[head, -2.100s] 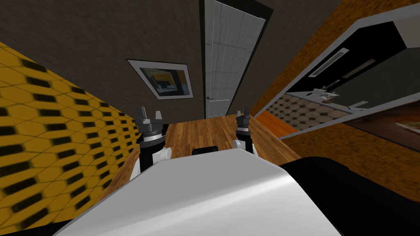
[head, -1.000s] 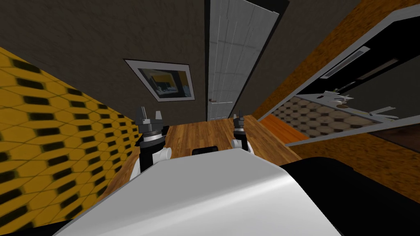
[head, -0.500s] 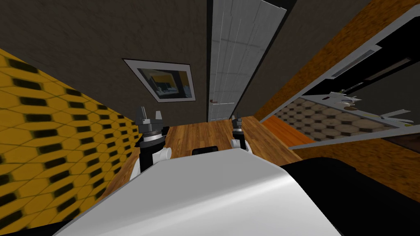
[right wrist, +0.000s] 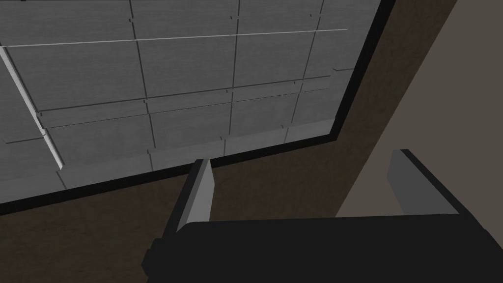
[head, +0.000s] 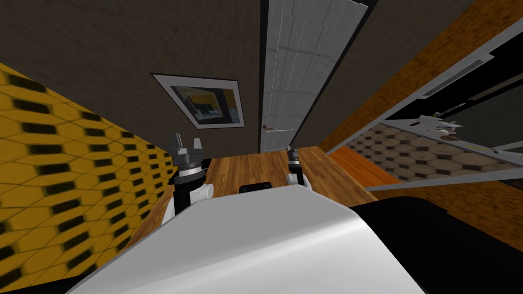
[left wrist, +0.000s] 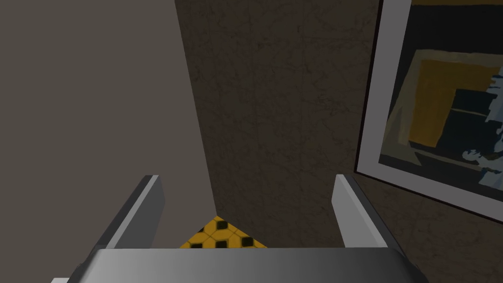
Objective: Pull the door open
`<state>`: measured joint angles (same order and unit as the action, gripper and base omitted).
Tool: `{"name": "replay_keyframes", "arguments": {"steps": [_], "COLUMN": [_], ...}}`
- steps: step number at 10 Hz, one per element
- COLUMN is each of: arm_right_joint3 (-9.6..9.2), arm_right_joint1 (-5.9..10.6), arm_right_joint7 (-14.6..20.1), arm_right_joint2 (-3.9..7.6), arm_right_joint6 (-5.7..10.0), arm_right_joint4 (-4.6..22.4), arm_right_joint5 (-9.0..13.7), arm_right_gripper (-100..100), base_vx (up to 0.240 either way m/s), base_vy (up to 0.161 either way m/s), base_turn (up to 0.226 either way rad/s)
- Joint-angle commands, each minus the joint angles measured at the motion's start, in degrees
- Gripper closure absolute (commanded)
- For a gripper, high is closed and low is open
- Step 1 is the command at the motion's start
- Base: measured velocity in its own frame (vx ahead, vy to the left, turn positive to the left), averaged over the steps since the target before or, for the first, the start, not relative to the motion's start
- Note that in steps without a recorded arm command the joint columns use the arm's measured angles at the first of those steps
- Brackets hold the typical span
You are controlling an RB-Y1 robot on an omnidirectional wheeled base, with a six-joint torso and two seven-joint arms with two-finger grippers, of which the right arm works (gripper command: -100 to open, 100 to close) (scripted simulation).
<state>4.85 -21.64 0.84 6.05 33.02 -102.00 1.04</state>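
Two grippers, both empty: left gripper (head: 185,144) and right gripper (head: 292,149) each spread their fingers wide, touching nothing. At 12 o'clock the grey door (head: 301,66) sits in its black frame, long axis upright, face toward me, handle (head: 265,127) on its 9 o'clock edge.

A dim, even light is spread throughout, my own white body at 6 o'clock is rendered brightest, and the yellow patterned wall (head: 61,168) at 8 o'clock is blurred and stretched cornerwards by the wide lens.
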Motion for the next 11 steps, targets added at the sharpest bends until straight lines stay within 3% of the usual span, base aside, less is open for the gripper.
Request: {"name": "replay_keyframes", "arguments": {"steps": [1, 11], "arm_right_joint3": [0.2, 1.38], "arm_right_joint1": [0.45, 5.62], "arm_right_joint7": [0.7, 4.5], "arm_right_joint2": [0.36, 2.01], "arm_right_joint6": [0.57, 4.24], "arm_right_joint4": [1.9, 16.5], "arm_right_joint5": [-0.2, -2.1], "arm_right_gripper": [-100, -100], "base_vx": [0.095, 0.102], "base_vy": [0.012, 0.001], "base_turn": [0.027, 0.034]}}
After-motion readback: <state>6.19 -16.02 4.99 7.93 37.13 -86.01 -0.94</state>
